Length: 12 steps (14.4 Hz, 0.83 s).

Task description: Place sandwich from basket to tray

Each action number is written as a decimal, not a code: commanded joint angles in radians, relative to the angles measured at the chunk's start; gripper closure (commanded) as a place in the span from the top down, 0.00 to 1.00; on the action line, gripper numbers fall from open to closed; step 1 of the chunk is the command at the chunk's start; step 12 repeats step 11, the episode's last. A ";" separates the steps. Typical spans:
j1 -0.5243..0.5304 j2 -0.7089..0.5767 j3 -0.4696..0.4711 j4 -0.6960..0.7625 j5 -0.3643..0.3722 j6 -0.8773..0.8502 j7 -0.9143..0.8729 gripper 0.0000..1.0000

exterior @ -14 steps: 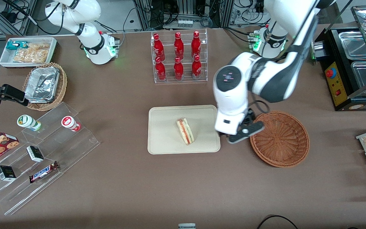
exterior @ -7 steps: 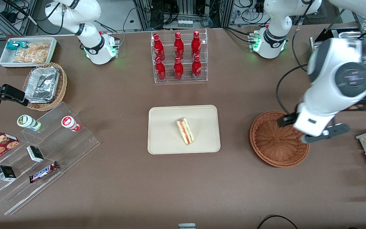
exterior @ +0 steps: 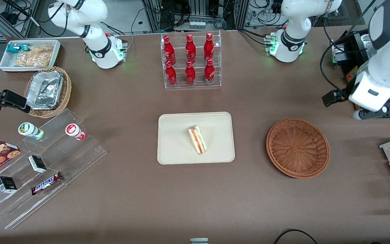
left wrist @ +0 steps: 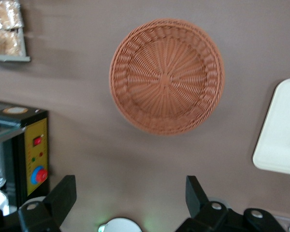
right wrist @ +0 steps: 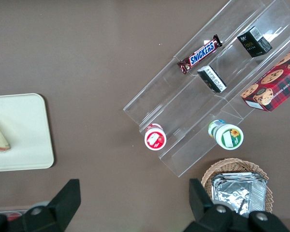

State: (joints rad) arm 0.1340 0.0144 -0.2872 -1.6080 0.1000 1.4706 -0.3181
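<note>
Counter [exterior: 130,189]: you have a brown surface under a crowded display; going across the front view, a clear stepped rack [exterior: 42,169] of snacks sits toward the parked arm's end.
Tray [exterior: 174,142]: cream, mid-counter, long side running across your view.
Sandwich [exterior: 197,139]: it lies on the tray, near the middle. Its long axis runs roughly from farther to nearer the front camera, filling edge up, the narrower end pointing away from that camera.
Basket [exterior: 298,147]: round wicker, nothing in it, beside the tray with bare counter between them.
Tool [left wrist: 130,198]: released, fingers spread wide, gripping nothing, held high at the working arm's end, well apart from the basket.
Risk: little remains, I judge; watch the raised arm near the black appliance [exterior: 357,84], where a careless swing could clip it.
</note>
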 commanded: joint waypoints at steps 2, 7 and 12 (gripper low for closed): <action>0.004 -0.062 0.023 -0.040 -0.068 -0.010 0.074 1.00; 0.007 -0.054 0.039 -0.015 -0.071 -0.033 0.108 1.00; 0.007 -0.042 0.040 -0.021 -0.071 0.000 0.105 1.00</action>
